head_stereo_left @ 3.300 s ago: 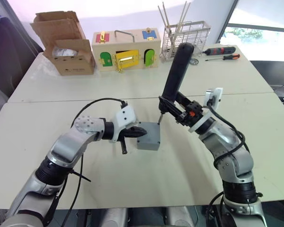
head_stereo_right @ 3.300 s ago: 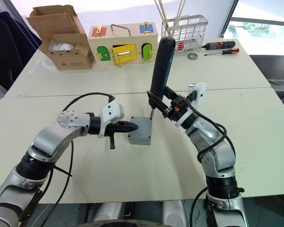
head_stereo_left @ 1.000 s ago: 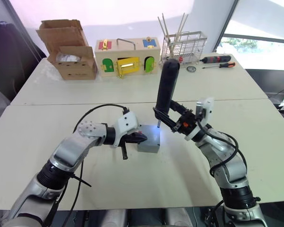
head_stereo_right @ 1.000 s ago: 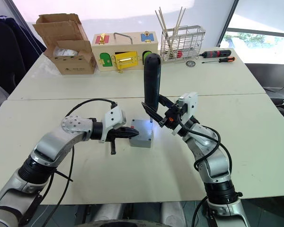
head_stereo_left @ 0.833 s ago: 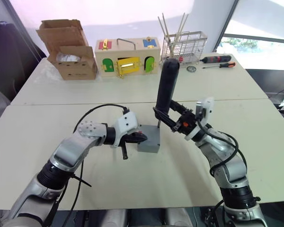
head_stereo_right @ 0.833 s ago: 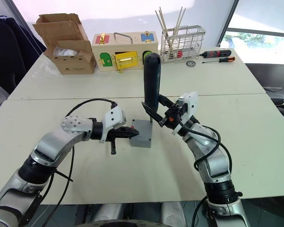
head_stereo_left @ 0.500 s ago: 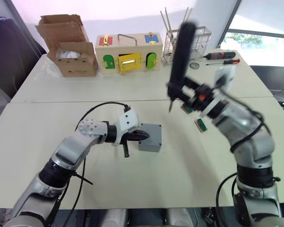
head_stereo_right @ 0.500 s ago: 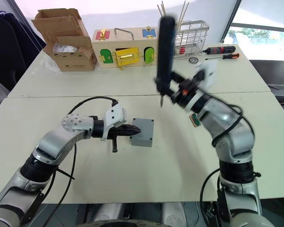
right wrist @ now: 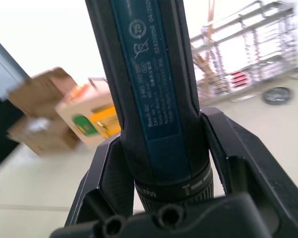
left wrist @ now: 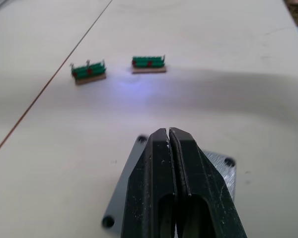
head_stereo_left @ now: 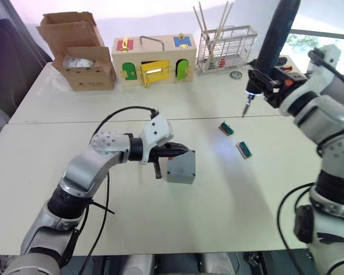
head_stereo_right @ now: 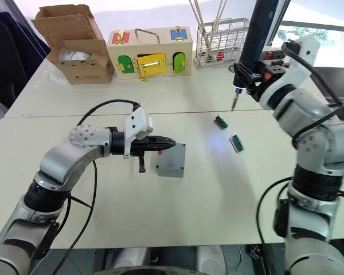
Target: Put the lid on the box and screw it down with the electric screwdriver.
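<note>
A: Progress on the task?

B: Noted the lid [left wrist: 219, 174] already seated on the box [head_stereo_left: 180, 167], flush as far as could be judged. Placement step reckoned done. Screwing down judged finished.

A: Screws in?

B: Could not tell. Saw three dark corner holes on the lid in the left wrist view; fourth corner hidden behind the fingers. No screw heads made out.

A: Left gripper?

B: Logged the left gripper [head_stereo_left: 183, 152] directly over the box, fingers pressed together with nothing between them, tips low over the lid. Contact with the lid not certain.

A: Right gripper?

B: Recorded the right gripper [head_stereo_left: 262, 80] clamped round the lower body of the electric screwdriver [head_stereo_left: 273, 34]. Tool held near upright, high and well apart from the box, off to its right and farther back. Bit pointed down at bare table, nowhere near a corner hole. Bluish glow marked on the table to the right of the box.

A: Left to do, then?

B: Judged: set the screwdriver down on the table to the right of the box and let go. Holding the box steady likely no longer needed.

A: Counts?

B: One box, one lid, one electric screwdriver. Two small green blocks [head_stereo_left: 226, 128] [head_stereo_left: 243, 150] lying to the right of the box, apart from it and from each other. Well behind the box: one cardboard box [head_stereo_left: 80, 48], one wooden box [head_stereo_left: 152, 59] with coloured doors, one wire rack [head_stereo_left: 226, 43].
</note>
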`<state>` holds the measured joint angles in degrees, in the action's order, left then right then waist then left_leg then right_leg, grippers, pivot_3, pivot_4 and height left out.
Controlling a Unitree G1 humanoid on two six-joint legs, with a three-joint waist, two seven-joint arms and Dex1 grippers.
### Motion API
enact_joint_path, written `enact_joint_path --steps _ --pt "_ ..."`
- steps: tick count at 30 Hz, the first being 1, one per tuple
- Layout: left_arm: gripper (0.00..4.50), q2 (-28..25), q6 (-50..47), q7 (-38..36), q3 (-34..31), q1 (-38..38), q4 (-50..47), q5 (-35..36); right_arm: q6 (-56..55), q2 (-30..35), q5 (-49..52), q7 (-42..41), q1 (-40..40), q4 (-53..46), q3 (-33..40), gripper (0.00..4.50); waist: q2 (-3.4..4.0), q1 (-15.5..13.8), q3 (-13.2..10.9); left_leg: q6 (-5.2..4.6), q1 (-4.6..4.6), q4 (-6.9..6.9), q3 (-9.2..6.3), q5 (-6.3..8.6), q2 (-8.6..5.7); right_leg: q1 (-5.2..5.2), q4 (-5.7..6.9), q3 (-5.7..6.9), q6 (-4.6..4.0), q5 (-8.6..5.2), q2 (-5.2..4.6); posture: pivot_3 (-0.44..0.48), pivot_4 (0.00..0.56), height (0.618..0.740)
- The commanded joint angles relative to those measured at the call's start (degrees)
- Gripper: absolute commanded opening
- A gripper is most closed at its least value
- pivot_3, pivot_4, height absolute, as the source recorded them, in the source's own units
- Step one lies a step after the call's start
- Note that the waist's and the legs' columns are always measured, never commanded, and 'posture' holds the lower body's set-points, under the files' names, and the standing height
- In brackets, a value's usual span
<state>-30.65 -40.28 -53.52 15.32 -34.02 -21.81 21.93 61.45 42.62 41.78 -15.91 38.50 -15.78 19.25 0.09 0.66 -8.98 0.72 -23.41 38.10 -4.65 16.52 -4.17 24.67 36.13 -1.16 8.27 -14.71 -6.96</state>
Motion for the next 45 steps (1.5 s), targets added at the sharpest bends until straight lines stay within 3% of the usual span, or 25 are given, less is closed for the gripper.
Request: enact_joint_path --steps 1,5,8,17,26,28,33,40,45 --pt "0.0 -1.1 0.6 -1.4 1.0 -0.3 -3.6 0.6 6.7 8.1 2.5 -6.3 -1.1 0.2 1.5 1.84 -0.06 0.0 0.0 -0.03 0.01 0.0 0.0 0.02 0.02 -0.02 -0.01 0.01 0.0 0.0 0.01 0.0 0.15 0.73" --pt "0.0 -1.2 1.9 -2.9 2.8 0.1 -5.4 0.6 13.7 21.3 -2.1 -12.5 -5.8 10.5 -5.6 1.84 -0.05 -0.1 -0.2 -0.33 0.07 0.13 0.03 0.14 0.02 -0.14 0.05 0.01 -0.04 0.03 0.0 0.0 0.15 0.73" --pt "0.0 -0.9 2.4 -2.8 4.6 0.3 -6.3 -0.4 19.3 26.0 -1.4 -18.0 -6.8 17.1 -10.5 1.84 -0.02 -0.2 -0.2 -0.36 0.09 0.17 0.02 0.15 0.01 -0.22 0.02 0.05 -0.06 0.04 0.0 0.0 0.15 0.73" --pt "0.0 -1.0 2.9 -0.7 7.6 2.4 -7.7 -2.9 25.1 22.2 -5.6 -22.1 1.0 32.8 -19.0 1.84 0.32 0.0 -0.4 -0.36 0.13 0.15 0.14 0.15 0.05 -0.14 0.08 -0.07 -0.05 0.04 0.02 0.0 0.15 0.73" --pt "0.0 -1.5 2.1 0.4 5.8 2.9 -7.0 -2.1 20.6 19.2 -12.2 -25.9 7.1 41.7 -25.6 1.84 0.27 -0.2 -0.5 -0.04 0.08 0.18 0.11 -0.03 0.01 -0.14 0.03 -0.03 -0.04 0.04 0.02 0.0 0.15 0.73" --pt "0.0 -1.9 2.3 0.6 4.6 2.9 -5.8 -2.1 19.4 19.2 -13.7 -26.4 6.6 41.3 -26.7 2.86 0.26 -0.1 -0.5 -0.05 0.09 0.18 0.1 -0.03 0.02 -0.14 0.06 -0.02 -0.04 0.05 0.02 0.0 0.15 0.73" --pt "0.0 -3.0 3.8 2.0 -0.4 0.2 -0.3 -3.1 18.0 19.7 -15.0 -28.4 5.5 39.5 -27.4 4.47 0.17 -0.1 -0.5 -0.04 0.12 0.23 0.07 -0.03 0.02 -0.2 0.09 0.02 -0.03 0.05 0.04 0.0 0.15 0.73" --pt "0.0 -5.7 6.2 3.3 -1.7 -0.6 3.9 -7.1 11.9 18.5 -16.9 -27.6 8.6 39.3 -22.6 4.49 0.17 0.0 -0.5 -0.01 0.11 0.25 0.07 -0.04 0.0 -0.18 0.08 0.01 -0.03 0.05 0.03 0.0 0.15 0.73" --pt "0.0 -10.1 4.0 1.3 -1.1 1.6 0.6 -7.8 3.0 20.7 -16.7 -33.4 9.7 23.8 -22.8 4.49 0.23 0.3 -0.5 0.03 0.08 0.14 0.08 -0.06 0.01 -0.03 0.1 0.0 -0.02 0.05 0.05 0.0 0.15 0.73"
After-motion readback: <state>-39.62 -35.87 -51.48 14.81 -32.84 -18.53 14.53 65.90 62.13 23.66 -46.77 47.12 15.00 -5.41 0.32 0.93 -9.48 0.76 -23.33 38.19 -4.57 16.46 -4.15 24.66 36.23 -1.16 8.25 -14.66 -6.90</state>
